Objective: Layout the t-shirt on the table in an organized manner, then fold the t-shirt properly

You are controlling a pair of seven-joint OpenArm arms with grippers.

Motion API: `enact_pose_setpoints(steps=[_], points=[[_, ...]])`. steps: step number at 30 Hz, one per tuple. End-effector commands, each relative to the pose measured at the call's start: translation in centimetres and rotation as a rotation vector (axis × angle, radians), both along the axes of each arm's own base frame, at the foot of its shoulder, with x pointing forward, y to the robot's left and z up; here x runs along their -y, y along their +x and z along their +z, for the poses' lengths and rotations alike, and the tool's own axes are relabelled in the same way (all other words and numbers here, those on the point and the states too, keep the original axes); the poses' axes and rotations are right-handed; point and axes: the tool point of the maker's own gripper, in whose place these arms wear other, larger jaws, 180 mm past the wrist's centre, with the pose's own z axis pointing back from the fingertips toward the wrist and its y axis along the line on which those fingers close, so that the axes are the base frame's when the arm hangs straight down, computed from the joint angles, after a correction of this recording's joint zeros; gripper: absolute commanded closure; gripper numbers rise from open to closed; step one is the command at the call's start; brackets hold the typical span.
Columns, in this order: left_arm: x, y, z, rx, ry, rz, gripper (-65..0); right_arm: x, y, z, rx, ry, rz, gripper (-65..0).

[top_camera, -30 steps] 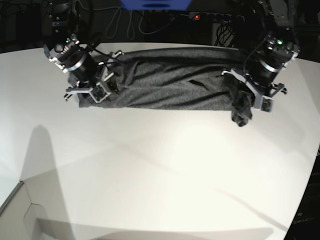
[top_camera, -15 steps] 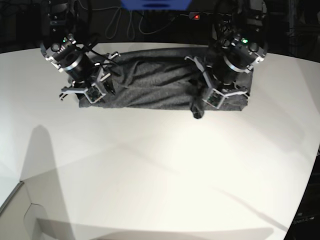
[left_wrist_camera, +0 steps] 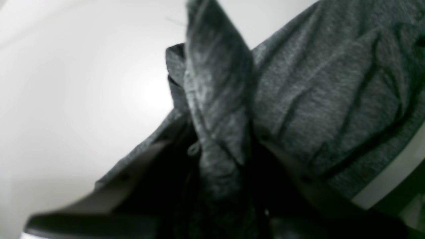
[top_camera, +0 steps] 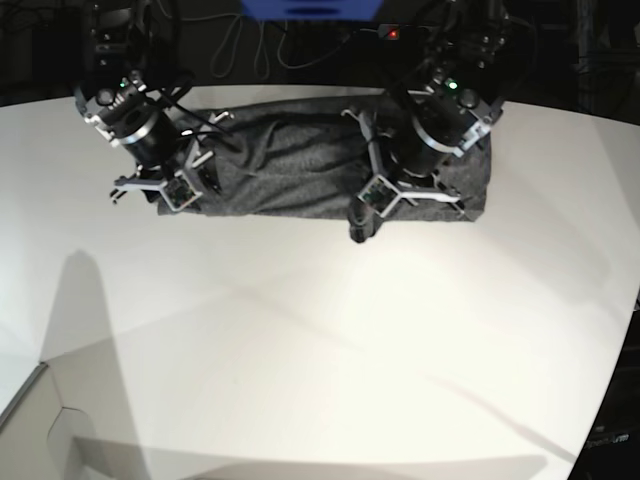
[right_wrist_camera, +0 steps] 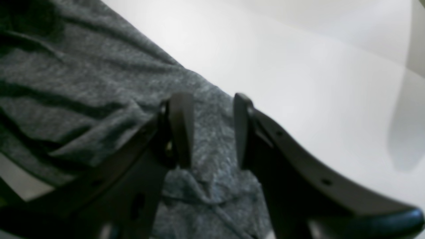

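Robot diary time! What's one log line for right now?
left pincer: shut on heathered dark grey knit t-shirt | right pincer: open above its edge | smooth white table

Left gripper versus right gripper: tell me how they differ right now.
The left gripper has its jaws closed on a bunched fold of the t-shirt, lifting it; the right gripper has its jaws apart with nothing between them, just over flat cloth. The left works mid-shirt, the right at the shirt's end. Both hang over the table.

White table [top_camera: 320, 350] — grey t-shirt [top_camera: 290, 170] bunched along far edge.
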Motion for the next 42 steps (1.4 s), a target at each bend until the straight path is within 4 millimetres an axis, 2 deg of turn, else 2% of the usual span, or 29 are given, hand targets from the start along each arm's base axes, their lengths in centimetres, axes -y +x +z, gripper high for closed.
enact_pose_setpoints(steps=[1, 6, 10, 15, 17, 24, 36, 40, 42], points=[[0.6, 0.3, 1.0, 0.039, -0.018, -0.017, -0.4, 0.0, 0.6, 1.3, 0.049, 0.013, 0.007, -21.0], [1.1, -0.6, -1.4, -0.014, 0.030, -0.048, -0.5, 0.0, 0.6, 1.3, 0.048, 0.014, 0.006, -21.0], [1.4, -0.9, -1.8, -0.026, 0.035, -0.060, -0.5, 0.0, 0.6, 1.3, 0.048, 0.014, 0.006, -21.0], [1.6, -0.6, -1.5, -0.018, 0.027, -0.057, -1.3, 0.0, 0.6, 1.3, 0.048, 0.014, 0.006, -21.0], [1.7, -0.4, -1.3, -0.012, 0.023, -0.058, -4.9, 0.0, 0.6, 1.2, 0.046, 0.014, 0.006, -21.0], [3.8, -1.2, -1.1, -0.012, 0.003, -0.121, -22.2, 0.0, 0.5, 1.2, 0.045, 0.014, 0.006, -21.0], [4.1, -1.3, -0.8, -0.007, -0.002, -0.133, -22.6, 0.4, 0.6, 1.3, 0.047, 0.012, -0.006, -21.0], [4.5, -1.2, 0.3, 0.019, -0.022, -0.140, -22.9, 1.7, 0.9, 1.8, 0.066, 0.024, -0.078, -21.9], [5.2, -1.2, 1.6, 0.031, -0.084, -0.144, -22.9, 2.3, 1.5, 2.5, 0.091, 0.035, -0.118, -26.2]])
